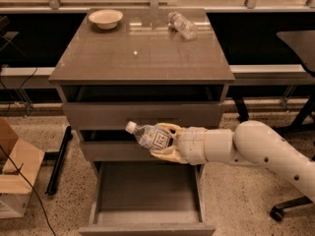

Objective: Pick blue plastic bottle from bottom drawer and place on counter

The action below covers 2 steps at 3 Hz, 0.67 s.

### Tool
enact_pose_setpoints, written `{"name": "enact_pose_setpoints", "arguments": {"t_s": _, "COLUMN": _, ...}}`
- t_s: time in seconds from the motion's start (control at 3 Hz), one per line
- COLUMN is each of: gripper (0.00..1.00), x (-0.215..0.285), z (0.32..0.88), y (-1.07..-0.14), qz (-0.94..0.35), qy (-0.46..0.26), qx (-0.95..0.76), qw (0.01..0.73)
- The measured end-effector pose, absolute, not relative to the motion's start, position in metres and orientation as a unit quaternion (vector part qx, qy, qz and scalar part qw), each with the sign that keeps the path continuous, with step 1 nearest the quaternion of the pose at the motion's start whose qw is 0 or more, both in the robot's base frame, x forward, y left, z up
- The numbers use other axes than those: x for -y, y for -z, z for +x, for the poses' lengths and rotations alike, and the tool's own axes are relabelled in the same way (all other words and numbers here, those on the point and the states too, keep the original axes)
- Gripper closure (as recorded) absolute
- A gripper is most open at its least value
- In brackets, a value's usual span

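The blue plastic bottle, clear with a white cap and a pale label with a dark square mark, is held by my gripper, which is shut on it. The bottle lies tilted, cap to the upper left, in front of the middle drawer, well above the open bottom drawer. The drawer's floor is bare. My white arm reaches in from the right. The glossy counter tops the cabinet above.
A pale bowl sits at the counter's back left and a clear ribbed bottle lies at its back right. A cardboard box stands on the floor at left. Chair legs are at right.
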State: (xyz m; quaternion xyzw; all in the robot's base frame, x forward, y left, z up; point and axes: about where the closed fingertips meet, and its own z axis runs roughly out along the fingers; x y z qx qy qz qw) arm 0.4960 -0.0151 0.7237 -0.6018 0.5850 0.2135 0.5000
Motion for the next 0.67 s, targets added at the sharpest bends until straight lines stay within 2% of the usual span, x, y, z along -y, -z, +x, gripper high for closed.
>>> {"name": "enact_pose_setpoints", "arguments": {"t_s": 0.33, "gripper": 1.00, "x": 0.015, "z": 0.496, "y": -0.724, "qz": -0.602, "qy": -0.214, "qx": -0.585, "qw": 0.500}}
{"name": "enact_pose_setpoints", "arguments": {"t_s": 0.67, "gripper": 1.00, "x": 0.013, "z": 0.513, "y": -0.754, "qz": -0.623, "qy": -0.178, "qx": -0.573, "qw": 0.502}}
